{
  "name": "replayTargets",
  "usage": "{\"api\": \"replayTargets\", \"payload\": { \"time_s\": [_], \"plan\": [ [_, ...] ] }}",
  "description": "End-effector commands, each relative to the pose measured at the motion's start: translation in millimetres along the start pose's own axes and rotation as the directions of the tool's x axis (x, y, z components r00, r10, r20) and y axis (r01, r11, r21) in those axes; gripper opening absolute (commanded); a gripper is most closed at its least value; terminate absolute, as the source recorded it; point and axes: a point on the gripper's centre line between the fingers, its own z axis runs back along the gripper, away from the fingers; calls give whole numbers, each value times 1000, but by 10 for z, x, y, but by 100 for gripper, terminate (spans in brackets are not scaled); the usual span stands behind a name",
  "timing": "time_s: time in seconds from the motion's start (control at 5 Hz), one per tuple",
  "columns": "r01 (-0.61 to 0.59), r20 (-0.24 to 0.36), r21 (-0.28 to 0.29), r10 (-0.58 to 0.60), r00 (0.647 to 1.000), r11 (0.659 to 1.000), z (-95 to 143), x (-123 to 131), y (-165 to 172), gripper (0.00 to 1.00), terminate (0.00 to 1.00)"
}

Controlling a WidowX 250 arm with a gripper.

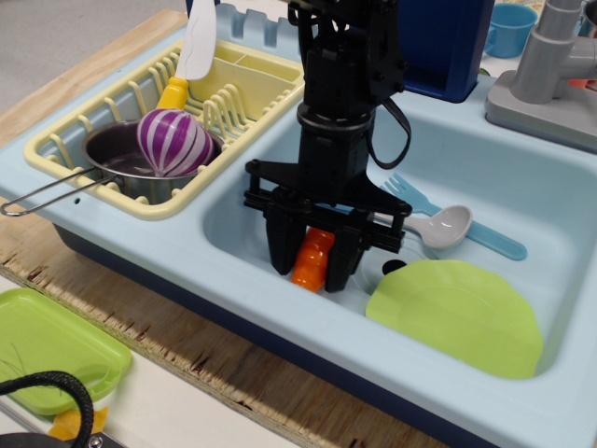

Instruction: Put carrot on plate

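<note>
The orange toy carrot (312, 260) lies on the floor of the light-blue sink (522, 177), left of the flat round lime-green plate (456, 315), which lies in the sink's front right. My black gripper (312, 264) reaches straight down over the carrot with one finger on each side of it. The fingers (281, 245) have closed in against the carrot's sides. Its upper part is hidden behind the gripper.
A grey spoon (446, 227) and a blue fork (457, 219) lie in the sink behind the plate. A yellow dish rack (244, 89) at left holds a pot (119, 163) and a striped purple-and-white object (173, 141). A lime-green tray (47, 347) sits at front left.
</note>
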Motion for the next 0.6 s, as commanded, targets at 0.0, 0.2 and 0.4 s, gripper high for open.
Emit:
{"api": "replayTargets", "payload": {
  "time_s": [0.0, 0.2, 0.4],
  "plan": [
    [-23, 163, 35, 17, 987, 999, 648, 25, -29, 0, 0],
    [-52, 203, 64, 38, 978, 997, 904, -27, -6, 0, 0],
    [-17, 200, 41, 8, 980, 999, 896, -72, -158, 0, 0]
  ]
}}
